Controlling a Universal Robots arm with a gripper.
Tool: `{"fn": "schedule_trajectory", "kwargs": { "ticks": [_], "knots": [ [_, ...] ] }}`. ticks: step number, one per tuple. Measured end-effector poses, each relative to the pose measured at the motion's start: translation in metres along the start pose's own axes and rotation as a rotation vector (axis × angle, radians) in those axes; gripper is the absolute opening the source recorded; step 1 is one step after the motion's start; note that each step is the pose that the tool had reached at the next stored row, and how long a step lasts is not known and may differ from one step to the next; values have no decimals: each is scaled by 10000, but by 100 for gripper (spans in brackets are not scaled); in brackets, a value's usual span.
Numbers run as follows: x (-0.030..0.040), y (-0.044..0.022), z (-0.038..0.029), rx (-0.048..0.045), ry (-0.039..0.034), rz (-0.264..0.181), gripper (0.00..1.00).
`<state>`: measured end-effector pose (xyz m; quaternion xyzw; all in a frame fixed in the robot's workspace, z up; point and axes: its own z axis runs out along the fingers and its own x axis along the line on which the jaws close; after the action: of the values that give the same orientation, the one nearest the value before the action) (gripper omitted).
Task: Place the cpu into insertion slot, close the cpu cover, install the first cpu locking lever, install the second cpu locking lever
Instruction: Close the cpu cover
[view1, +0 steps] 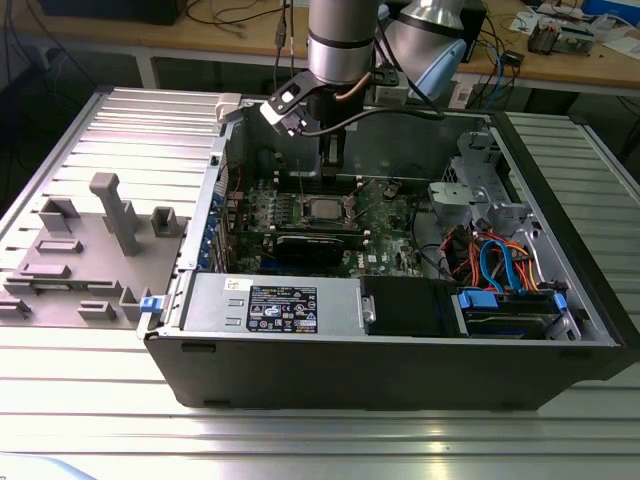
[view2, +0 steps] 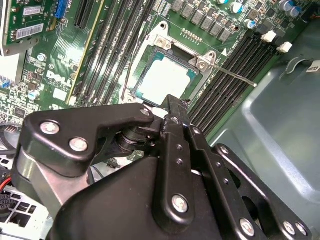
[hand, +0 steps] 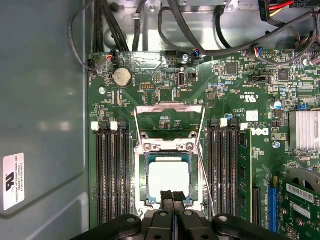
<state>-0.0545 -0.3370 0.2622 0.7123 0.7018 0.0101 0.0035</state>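
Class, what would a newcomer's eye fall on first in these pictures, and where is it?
The open computer case on the ribbed metal table stands out, with the robot arm reaching down into it. On the green circuit board, the bright silver cpu sits in the insertion slot, its cpu cover open, and the end effector hangs close over it, shut.

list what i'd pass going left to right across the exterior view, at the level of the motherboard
grey plastic fixture block with upright posts → small square silver-topped cpu → bundle of blue and orange cables
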Motion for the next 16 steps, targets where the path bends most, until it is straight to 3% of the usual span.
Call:
{"fn": "schedule_trajectory", "kwargs": {
  "ticks": [16],
  "knots": [
    [0,0,-40,1,-2,0,11]
  ]
}}
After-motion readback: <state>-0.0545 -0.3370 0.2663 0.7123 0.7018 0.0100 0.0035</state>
